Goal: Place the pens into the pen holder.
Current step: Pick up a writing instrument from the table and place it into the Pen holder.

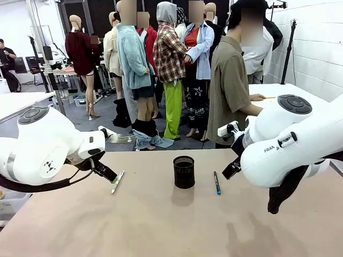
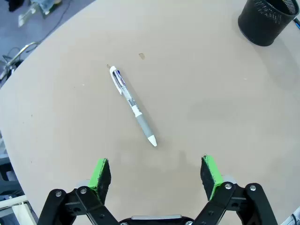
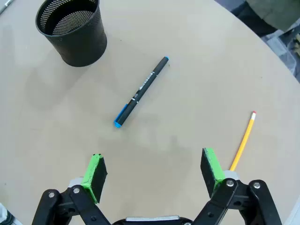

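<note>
The black mesh pen holder (image 1: pixel 184 171) stands upright mid-table, apparently with nothing in it. A white and silver pen (image 1: pixel 117 181) lies on the table to its left. In the left wrist view this white pen (image 2: pixel 132 105) lies ahead of my left gripper (image 2: pixel 155 176), which hovers open above the table; the holder (image 2: pixel 267 18) sits at the top right. A dark pen with a blue end (image 1: pixel 217 182) lies right of the holder. In the right wrist view this dark pen (image 3: pixel 140 91) lies ahead of my open right gripper (image 3: pixel 152 173), with the holder (image 3: pixel 72 30) at the top left.
A yellow pencil with a red end (image 3: pixel 242 140) lies on the table to the right of the dark pen. A person in an olive shirt (image 1: pixel 230 85) stands at the far side, beside a white table (image 1: pixel 289 91). The beige table's curved edge runs close by.
</note>
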{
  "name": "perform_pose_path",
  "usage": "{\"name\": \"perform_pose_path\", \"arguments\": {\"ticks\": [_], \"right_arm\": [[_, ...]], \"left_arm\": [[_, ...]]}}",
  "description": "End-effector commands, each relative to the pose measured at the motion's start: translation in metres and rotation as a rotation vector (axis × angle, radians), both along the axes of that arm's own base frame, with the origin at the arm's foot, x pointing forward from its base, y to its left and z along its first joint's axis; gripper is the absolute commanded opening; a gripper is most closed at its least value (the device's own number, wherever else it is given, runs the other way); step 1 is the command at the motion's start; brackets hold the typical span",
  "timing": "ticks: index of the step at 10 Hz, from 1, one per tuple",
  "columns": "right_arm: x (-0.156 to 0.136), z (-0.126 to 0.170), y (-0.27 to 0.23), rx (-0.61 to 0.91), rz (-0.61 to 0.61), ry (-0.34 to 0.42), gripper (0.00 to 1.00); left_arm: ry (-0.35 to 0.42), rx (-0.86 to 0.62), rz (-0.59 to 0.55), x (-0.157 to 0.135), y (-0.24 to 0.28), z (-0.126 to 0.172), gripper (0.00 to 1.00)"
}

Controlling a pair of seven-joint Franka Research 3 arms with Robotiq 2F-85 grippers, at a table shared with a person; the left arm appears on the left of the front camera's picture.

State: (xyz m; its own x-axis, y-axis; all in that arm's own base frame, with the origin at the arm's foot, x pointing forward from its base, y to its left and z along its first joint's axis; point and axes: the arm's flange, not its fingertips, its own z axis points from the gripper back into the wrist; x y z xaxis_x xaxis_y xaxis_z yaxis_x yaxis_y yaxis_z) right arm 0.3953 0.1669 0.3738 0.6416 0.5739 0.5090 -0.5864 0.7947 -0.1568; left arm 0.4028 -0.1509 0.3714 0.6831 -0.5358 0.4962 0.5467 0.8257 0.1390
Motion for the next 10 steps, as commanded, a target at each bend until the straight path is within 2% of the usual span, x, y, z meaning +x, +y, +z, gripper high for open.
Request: {"name": "perform_pose_path", "arguments": {"ticks": [1, 9, 10], "right_arm": [[0.000, 0.000, 0.000, 0.000, 0.000, 0.000, 1.00], [0.000, 0.000, 0.000, 0.000, -0.001, 0.000, 1.00], [0.003, 0.009, -0.016, -0.061, -0.075, 0.065, 1.00]], "left_arm": [[0.000, 0.000, 0.000, 0.000, 0.000, 0.000, 1.00], [0.000, 0.000, 0.000, 0.000, 0.000, 0.000, 1.00], [0.000, 0.000, 0.000, 0.000, 0.000, 0.000, 1.00]]}}
